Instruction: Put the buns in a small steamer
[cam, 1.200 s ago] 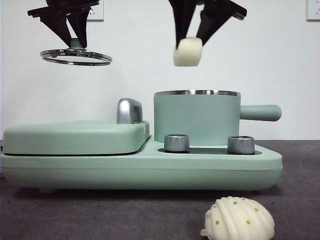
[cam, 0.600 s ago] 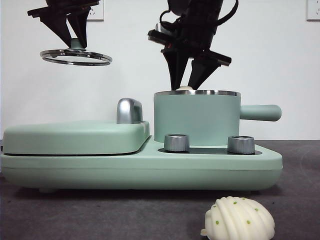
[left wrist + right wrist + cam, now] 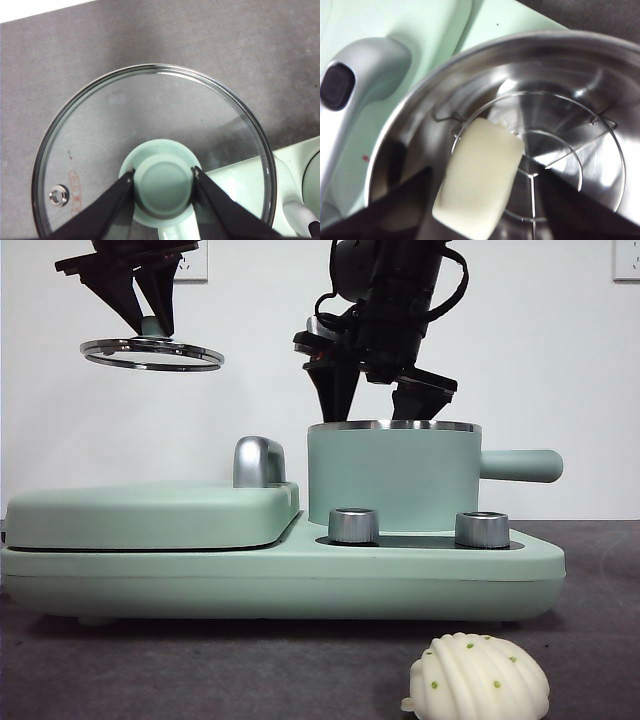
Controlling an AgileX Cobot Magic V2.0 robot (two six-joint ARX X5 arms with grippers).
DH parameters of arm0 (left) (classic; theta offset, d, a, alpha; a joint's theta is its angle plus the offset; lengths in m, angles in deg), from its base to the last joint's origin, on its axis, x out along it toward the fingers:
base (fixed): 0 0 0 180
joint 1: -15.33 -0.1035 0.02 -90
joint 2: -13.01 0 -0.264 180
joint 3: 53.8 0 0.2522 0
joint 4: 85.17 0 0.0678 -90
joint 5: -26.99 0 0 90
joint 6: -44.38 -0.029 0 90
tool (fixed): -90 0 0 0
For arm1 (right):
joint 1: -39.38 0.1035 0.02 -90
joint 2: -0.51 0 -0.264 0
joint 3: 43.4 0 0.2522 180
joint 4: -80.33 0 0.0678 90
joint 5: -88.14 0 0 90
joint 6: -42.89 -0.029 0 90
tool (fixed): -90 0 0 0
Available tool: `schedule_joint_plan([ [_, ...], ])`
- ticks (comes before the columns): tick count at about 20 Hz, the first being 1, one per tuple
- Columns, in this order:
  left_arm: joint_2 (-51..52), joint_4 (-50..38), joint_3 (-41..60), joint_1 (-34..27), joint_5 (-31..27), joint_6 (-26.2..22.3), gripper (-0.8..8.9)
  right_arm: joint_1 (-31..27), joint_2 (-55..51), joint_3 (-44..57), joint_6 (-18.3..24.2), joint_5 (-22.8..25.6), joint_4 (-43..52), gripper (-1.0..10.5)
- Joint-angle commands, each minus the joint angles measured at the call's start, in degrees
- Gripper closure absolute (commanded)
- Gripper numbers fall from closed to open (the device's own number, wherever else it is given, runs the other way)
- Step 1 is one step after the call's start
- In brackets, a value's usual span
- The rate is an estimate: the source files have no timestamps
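The small steamer [image 3: 395, 480] stands uncovered on the right of the green appliance. My right gripper [image 3: 375, 415] dips into its mouth with the jaws spread apart. In the right wrist view the smooth cream bun [image 3: 485, 150] lies tilted on the wire rack inside the steamer [image 3: 560, 65], between the open jaws of my right gripper [image 3: 484, 172]. The ridged bun with green dots [image 3: 478, 680] rests on the table in front. High at the left, my left gripper [image 3: 150, 325] [image 3: 163, 175] is shut on the green knob of the glass lid [image 3: 150, 353] [image 3: 150, 125].
The flat lidded griddle section [image 3: 150, 515] with its chrome handle [image 3: 258, 462] [image 3: 360, 85] fills the appliance's left half. Two steel dials [image 3: 353, 525] [image 3: 481, 529] sit in front of the steamer. The steamer's straight handle [image 3: 520, 465] points right.
My right gripper came down with the smooth bun from above the steamer into its mouth, then spread its jaws. The bun now lies on the rack. The left gripper and lid stayed still.
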Motion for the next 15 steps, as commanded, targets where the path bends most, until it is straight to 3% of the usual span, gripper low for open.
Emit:
schedule_joint_plan([
  [1, 0.07, -1.18, -2.25, 0.0, -0.07, 0.2, 7.0, 0.24, 1.42, -1.64, 0.9, 0.17, 1.22, 5.4],
  [5, 0.07, -1.16, -2.25, 0.0, -0.07, 0.22, 7.0, -0.04, 1.22, -4.74, 1.01, 0.39, 0.11, 4.7],
  [10, 0.07, -0.9, -2.25, 0.0, -0.04, 0.74, 7.0, -0.57, 0.9, -18.43, 2.03, 1.81, -10.91, 4.7],
  [15, 0.07, 0.15, -2.25, 0.0, -0.04, 1.55, 7.0, 0.57, -7.74, -17.31, 1.11, 2.1, -11.08, 4.7],
])
